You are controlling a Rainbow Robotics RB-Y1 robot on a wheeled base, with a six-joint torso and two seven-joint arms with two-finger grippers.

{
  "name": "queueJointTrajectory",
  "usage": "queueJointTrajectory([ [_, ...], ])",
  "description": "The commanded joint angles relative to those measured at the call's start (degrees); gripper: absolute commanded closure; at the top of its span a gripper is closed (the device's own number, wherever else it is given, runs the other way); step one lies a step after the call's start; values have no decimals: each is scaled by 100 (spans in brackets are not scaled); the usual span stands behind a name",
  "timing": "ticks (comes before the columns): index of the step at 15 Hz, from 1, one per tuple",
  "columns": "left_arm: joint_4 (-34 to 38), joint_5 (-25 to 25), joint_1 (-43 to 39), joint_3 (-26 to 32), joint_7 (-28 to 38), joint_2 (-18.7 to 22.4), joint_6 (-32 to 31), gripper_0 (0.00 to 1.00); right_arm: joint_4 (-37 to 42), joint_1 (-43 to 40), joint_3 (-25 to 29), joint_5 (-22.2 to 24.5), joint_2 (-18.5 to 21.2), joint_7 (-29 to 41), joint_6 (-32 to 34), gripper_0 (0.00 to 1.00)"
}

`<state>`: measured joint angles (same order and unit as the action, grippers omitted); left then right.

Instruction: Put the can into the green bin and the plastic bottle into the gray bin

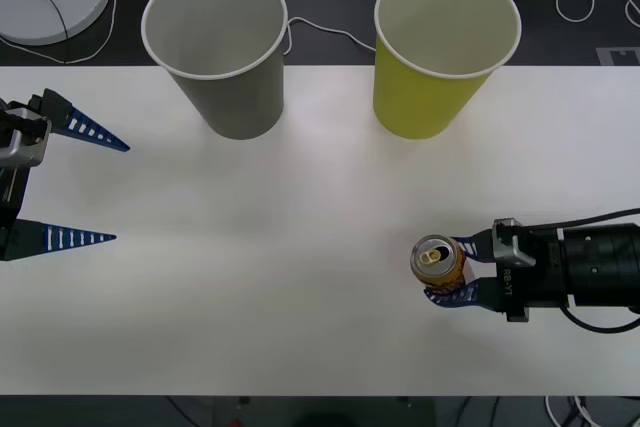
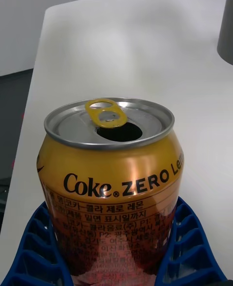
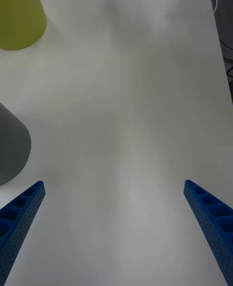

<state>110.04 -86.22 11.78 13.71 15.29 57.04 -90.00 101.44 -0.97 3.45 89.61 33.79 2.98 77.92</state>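
Held above the table's front right part was the can [image 1: 439, 261], a small orange-gold drink can with its top already opened and the pull tab lifted. The right gripper [image 1: 452, 269] had reached in from the table's right edge and was clamped around it, one blue ribbed finger pressed against each side of the can [image 2: 109, 179]; in the right wrist view the fingers [image 2: 36, 247] hugged its lower body. Lettering on the can read "Coke ZERO".

Along the back edge of the white table [image 1: 300, 247] stood two large paper-cup-shaped bins, both upright and well apart from the can. Of these, the green bin [image 1: 440, 52] stood toward the back right, and the gray bin [image 1: 220, 52] toward the back left, each with a white rim and pale inside.

At the table's left edge hung the left gripper [image 1: 95, 187], its two blue fingers spread wide apart and grasping nothing.
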Motion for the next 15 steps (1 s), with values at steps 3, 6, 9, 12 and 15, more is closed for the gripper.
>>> queueJointTrajectory([
  [3, 0, 0, 0, 0, 0, 0, 0, 0, 1203, -17, 270, 531, 347, 1979, 21, 100],
  [6, 0, 0, 0, 0, 0, 0, 0, 0, 1827, 27, 455, 813, 673, 3192, 21, 100],
  [9, 0, 0, 0, 0, 0, 0, 0, 0, 1967, 273, 534, 804, 1138, 4062, 56, 100],
  [12, 0, 0, 0, 0, 0, 0, 0, 0, 1967, 783, 709, 760, 1648, 4905, 496, 100],
  [15, 0, 0, 0, 0, 0, 0, 0, 0, 1950, 1407, 753, 672, 2237, 5784, 918, 100],
])
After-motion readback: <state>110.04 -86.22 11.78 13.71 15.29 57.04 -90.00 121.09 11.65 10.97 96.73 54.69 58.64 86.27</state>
